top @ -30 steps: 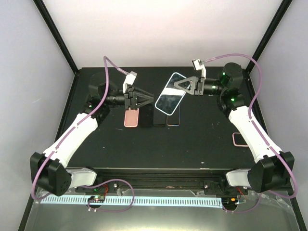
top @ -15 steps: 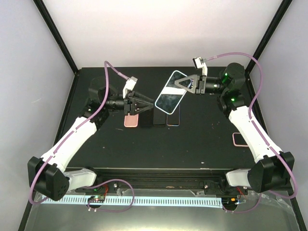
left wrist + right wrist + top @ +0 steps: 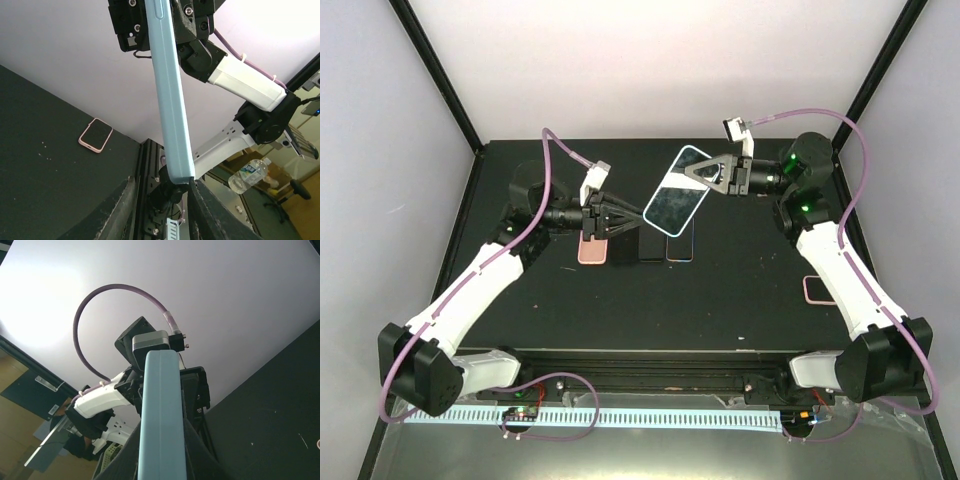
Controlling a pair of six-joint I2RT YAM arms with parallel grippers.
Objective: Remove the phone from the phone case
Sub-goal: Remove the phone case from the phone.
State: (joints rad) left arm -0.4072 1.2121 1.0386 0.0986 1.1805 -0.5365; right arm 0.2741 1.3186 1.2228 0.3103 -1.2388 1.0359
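Observation:
A phone in a light-blue case [image 3: 676, 190] hangs tilted in the air over the middle of the black table [image 3: 740, 290]. My right gripper [image 3: 698, 177] is shut on its upper end. In the right wrist view the case's edge [image 3: 161, 405] fills the gap between the fingers. My left gripper [image 3: 635, 217] is open at the case's lower left corner. In the left wrist view the case [image 3: 171, 100] comes down edge-on, and its lower end sits between my open fingers [image 3: 119, 212], close to the right one.
Under the raised phone, a pink phone [image 3: 592, 248] and two dark phones [image 3: 651, 246] lie side by side on the table. Another pink-cased phone [image 3: 817, 290] lies by the right edge; it also shows in the left wrist view [image 3: 96, 135].
My left gripper has moved right and rotated, closing in on the case's lower corner. The right gripper has held the phone almost still.

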